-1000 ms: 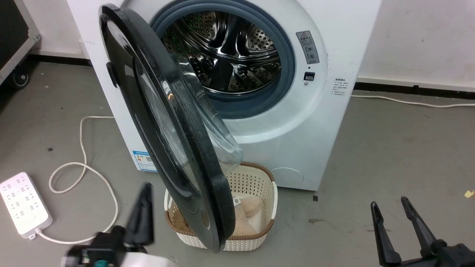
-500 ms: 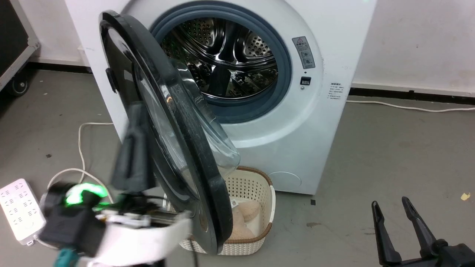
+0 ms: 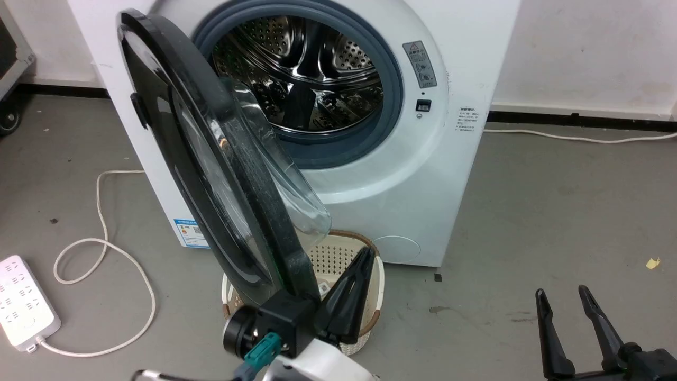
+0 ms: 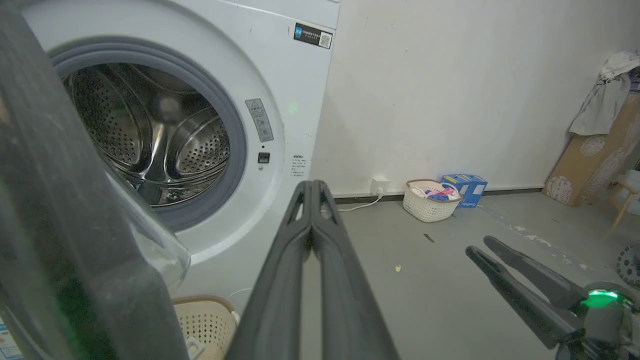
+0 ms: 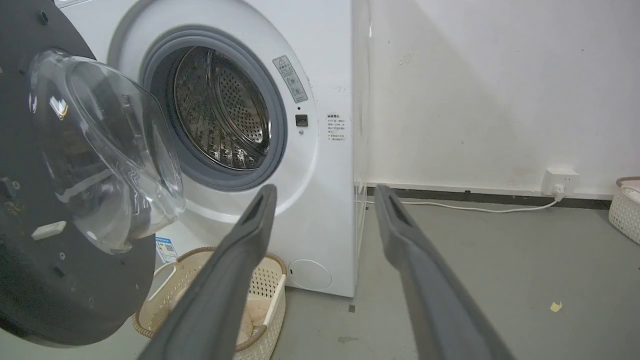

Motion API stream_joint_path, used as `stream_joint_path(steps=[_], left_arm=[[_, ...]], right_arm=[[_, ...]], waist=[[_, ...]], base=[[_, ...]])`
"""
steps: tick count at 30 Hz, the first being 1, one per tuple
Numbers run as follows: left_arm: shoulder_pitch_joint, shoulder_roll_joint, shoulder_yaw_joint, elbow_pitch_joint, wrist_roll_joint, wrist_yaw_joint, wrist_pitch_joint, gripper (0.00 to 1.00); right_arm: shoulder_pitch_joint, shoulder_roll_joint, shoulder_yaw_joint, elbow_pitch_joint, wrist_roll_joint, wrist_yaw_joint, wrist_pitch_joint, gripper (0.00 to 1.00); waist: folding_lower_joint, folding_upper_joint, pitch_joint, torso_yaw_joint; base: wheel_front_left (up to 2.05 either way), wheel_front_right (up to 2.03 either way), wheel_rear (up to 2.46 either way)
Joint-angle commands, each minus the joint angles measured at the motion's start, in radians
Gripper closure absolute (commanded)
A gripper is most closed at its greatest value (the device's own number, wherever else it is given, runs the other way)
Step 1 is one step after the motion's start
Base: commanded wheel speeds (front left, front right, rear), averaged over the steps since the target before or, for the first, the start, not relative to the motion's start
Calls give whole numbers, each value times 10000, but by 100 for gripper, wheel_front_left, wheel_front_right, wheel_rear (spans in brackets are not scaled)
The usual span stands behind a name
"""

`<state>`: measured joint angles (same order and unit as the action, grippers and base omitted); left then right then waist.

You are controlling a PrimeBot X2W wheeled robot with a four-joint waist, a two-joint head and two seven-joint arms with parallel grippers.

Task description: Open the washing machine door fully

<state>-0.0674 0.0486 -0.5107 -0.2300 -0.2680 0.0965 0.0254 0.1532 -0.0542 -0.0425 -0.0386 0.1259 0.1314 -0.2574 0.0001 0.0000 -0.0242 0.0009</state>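
Note:
The white washing machine [image 3: 423, 174] stands with its steel drum exposed. Its door [image 3: 211, 174], a black rim around a bulging glass bowl [image 3: 285, 185], is swung about half open on the left hinge. My left gripper [image 3: 366, 253] is shut and empty. It sits just right of the door's lower edge, on the glass side, fingers pointing forward; I cannot tell if it touches. The left wrist view has the door [image 4: 60, 225] close at the left of the shut gripper [image 4: 311, 184]. My right gripper [image 3: 560, 291] is open at the lower right, well clear of the machine [image 5: 330, 75].
A cream basket [image 3: 338, 248] with pale laundry stands on the floor under the door. A white power strip [image 3: 24, 301] and looped cable [image 3: 106, 248] lie at the left. Another basket [image 4: 430, 200] and blue boxes [image 4: 462, 185] sit by the far wall.
My left gripper swung from the door's outer left side to the right of its lower edge. The camera shifted slightly. The door's angle looks the same; the right gripper stayed put.

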Motion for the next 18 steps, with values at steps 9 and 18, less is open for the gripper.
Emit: stream_joint_path(steps=[9,18], left_arm=[[90,18,364,1987,-710,472,-133,100],[56,285,701,3001,-771,512,-614,100]], right_arm=[[-216,39,-112,235,111,-7,-43,0],[-107,39,51,364,197,-7,-43,0]], waist=[[-1,0,125,28],[-1,0,50,576]], base=[[0,0,0],[0,0,0]])
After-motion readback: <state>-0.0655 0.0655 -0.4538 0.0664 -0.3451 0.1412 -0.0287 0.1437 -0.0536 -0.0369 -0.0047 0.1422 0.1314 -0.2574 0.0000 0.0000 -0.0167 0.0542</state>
